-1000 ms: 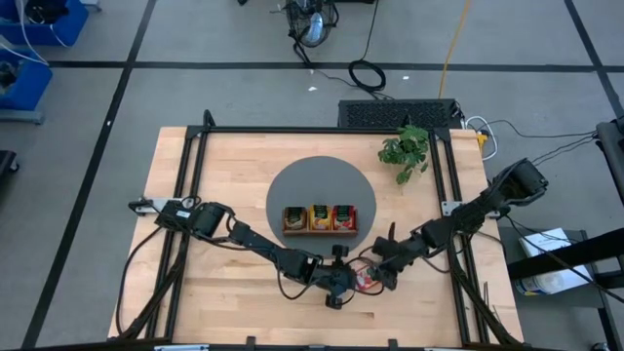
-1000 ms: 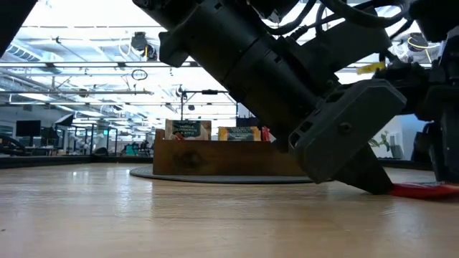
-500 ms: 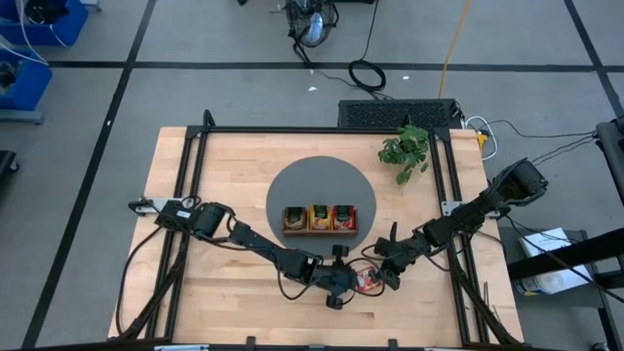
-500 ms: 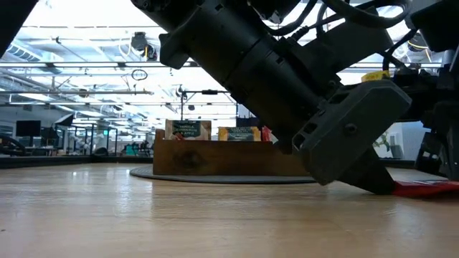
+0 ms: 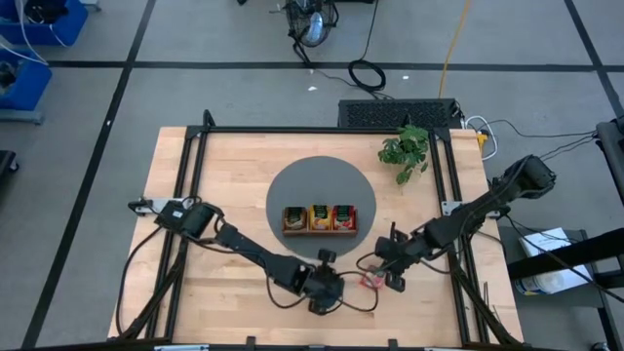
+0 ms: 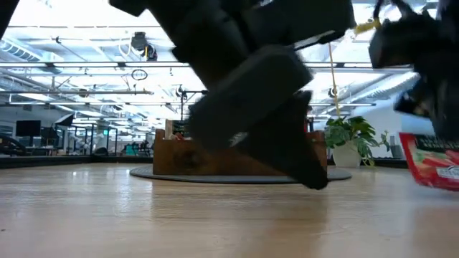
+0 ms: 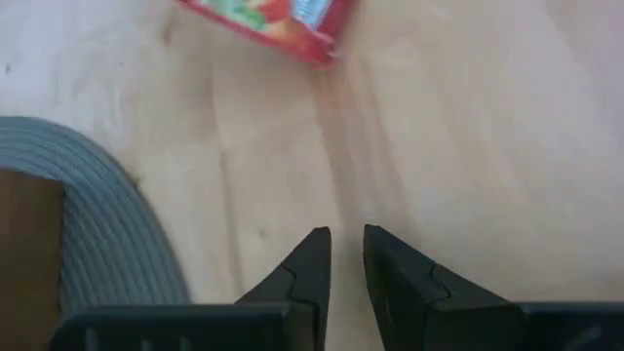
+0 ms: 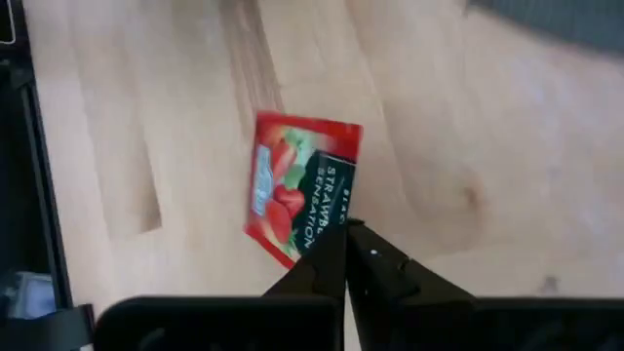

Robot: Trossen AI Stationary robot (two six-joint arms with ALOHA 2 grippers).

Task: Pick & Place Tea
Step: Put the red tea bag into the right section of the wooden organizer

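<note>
We are pinching the red tea sachet [image 8: 300, 185] by its edge in our closed right gripper [image 8: 347, 255], hanging it off the table [image 5: 224, 166] for the tray [image 5: 320, 218], left gripper [image 7: 343, 255] idling empty, narrowly parted.

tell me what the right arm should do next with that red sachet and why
Probably carry it toward the wooden tray: the right gripper is shut on the red sachet's edge and, in the low view, it hangs clear of the table.
</note>
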